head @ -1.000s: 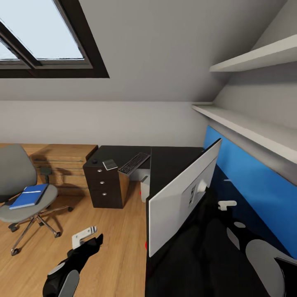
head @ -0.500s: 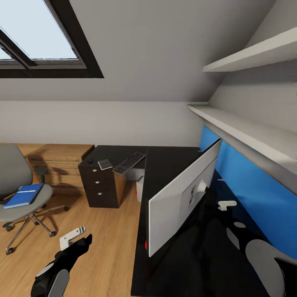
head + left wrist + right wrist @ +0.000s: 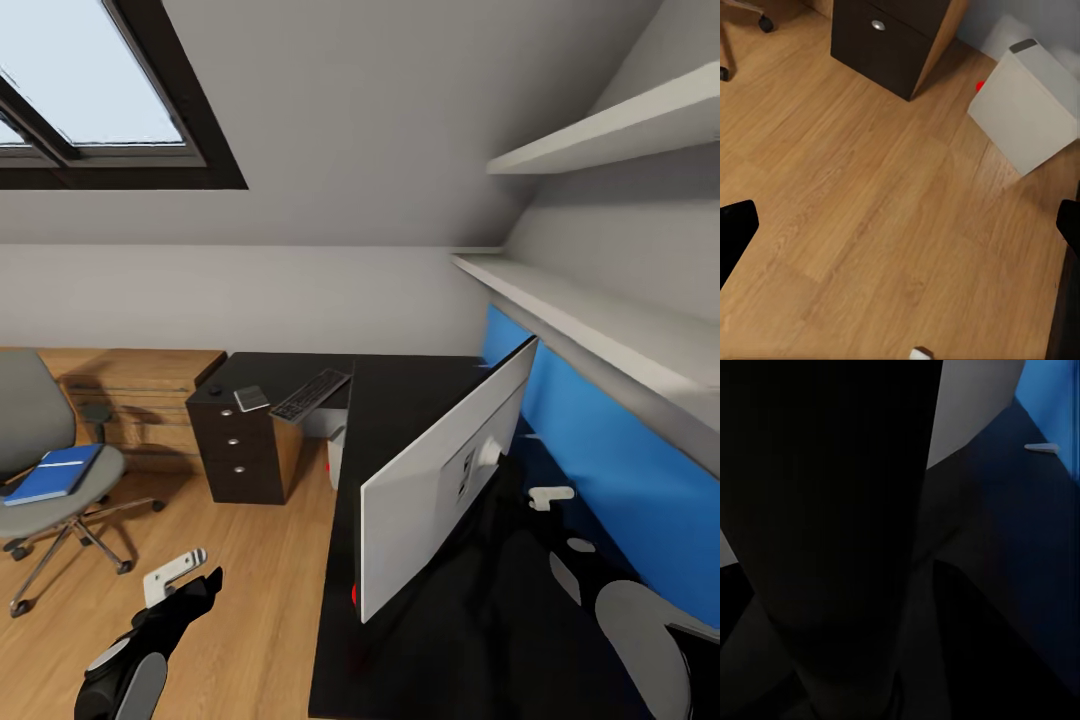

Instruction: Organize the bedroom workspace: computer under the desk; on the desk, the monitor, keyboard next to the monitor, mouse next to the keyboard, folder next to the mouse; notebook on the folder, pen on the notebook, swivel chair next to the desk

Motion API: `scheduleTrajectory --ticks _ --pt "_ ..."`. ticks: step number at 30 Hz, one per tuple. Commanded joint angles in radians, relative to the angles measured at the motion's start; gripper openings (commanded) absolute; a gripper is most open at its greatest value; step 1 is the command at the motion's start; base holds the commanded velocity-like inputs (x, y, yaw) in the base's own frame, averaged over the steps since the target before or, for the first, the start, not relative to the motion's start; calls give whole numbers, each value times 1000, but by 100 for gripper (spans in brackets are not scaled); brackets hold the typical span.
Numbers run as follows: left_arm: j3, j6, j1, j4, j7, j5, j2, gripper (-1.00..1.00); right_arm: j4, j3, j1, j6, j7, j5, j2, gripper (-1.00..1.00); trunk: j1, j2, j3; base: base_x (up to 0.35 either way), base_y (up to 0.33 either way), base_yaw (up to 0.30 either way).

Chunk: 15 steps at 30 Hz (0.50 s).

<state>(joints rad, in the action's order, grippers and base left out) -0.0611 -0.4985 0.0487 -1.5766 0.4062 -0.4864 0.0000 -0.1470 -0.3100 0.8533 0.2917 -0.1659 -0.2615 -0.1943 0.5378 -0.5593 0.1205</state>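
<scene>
The monitor (image 3: 440, 480) shows its grey-white back, tilted above the black desk (image 3: 400, 400), with a red dot at its lower corner. My right gripper (image 3: 535, 495) reaches in behind it and appears shut on it; the right wrist view is mostly dark. A white pen (image 3: 1041, 448) lies by the blue back panel. The keyboard (image 3: 310, 393), the grey notebook (image 3: 251, 398) and the mouse (image 3: 215, 390) lie on the desk's far wing. The blue folder (image 3: 50, 473) rests on the swivel chair (image 3: 40, 420). The computer (image 3: 1027, 105) stands under the desk. My left gripper (image 3: 900, 225) hangs open over the floor.
A black drawer unit (image 3: 240, 455) with silver knobs holds up the desk's far wing. A light-wood dresser (image 3: 140, 395) stands against the back wall. Two white shelves (image 3: 600, 320) run above the blue panel. Wood floor (image 3: 250, 560) lies between chair and desk.
The whole picture has shifted: desk, drawers and chair slid left, so the camera moved. The monitor and both arms kept their place in the picture.
</scene>
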Motion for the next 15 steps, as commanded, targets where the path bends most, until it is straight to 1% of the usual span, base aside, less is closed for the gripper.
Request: scheduleTrajectory --ticks 1,8,11,15 --pt "0 -3 1 -2 8 -11 0 100 0 11 1 1 -3 4 -1 -100 0 -2 2 0 -293 0" --pt "0 -4 1 -2 8 -11 0 100 0 11 1 2 -3 4 -1 -100 0 -2 2 0 -307 0" --pt "0 -4 1 -2 8 -11 0 100 0 11 1 2 -2 4 -1 -100 0 -2 2 0 -126 0" --pt "0 -4 1 -2 8 -11 0 100 0 11 1 3 -2 4 -1 -100 0 -2 2 0 -34 0"
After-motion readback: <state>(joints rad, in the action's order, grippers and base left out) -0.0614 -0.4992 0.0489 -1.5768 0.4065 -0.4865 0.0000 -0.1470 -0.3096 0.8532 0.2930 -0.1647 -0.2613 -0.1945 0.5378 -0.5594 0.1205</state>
